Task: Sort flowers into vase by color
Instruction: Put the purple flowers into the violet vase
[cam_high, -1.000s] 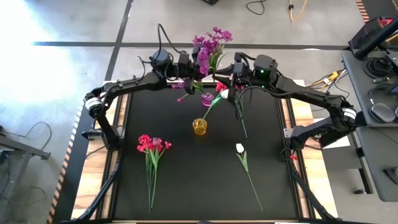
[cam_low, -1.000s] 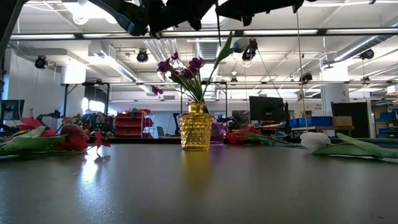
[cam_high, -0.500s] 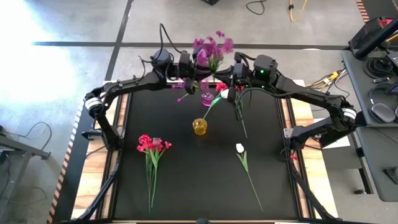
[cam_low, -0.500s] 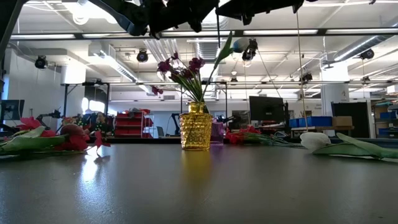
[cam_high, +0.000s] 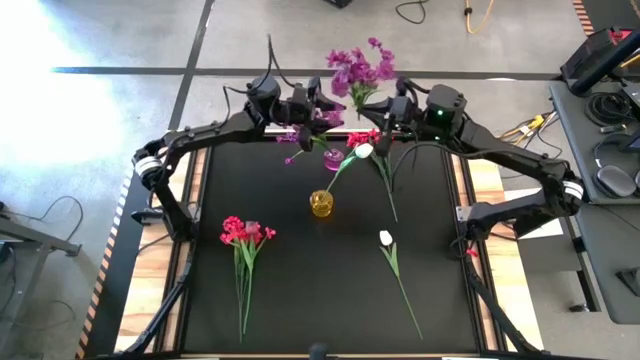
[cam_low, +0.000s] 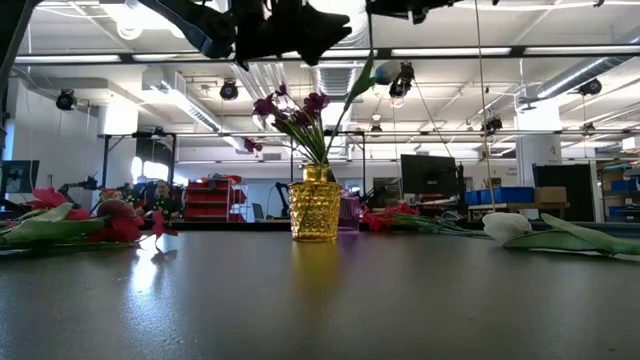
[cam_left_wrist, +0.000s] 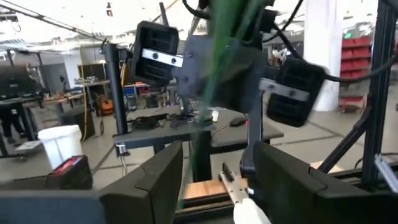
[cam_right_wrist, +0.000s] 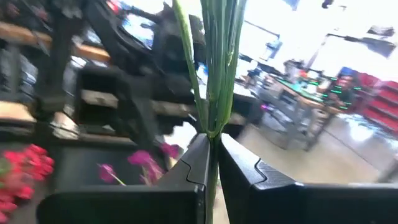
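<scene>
Bright ceiling strip lights (cam_low: 560, 50) flood the room, and their glare sheens the dark table (cam_low: 320, 300) in the low view. The floor (cam_high: 40, 60) at the high view's left washes out white. The green stems are smeared in the left wrist view but sharp in the right, with background soft.

Hidden and blurred parts of the flower-sorting scene
Left wrist view: green stems (cam_left_wrist: 214, 74) smeared by blur. Low view: both arms cut off at top edge, purple vase (cam_low: 349, 212) mostly hidden behind yellow vase (cam_low: 315, 205).

Both arms reach far; right gripper (cam_right_wrist: 211, 163) clamped, left gripper (cam_left_wrist: 214, 180) spread.
</scene>
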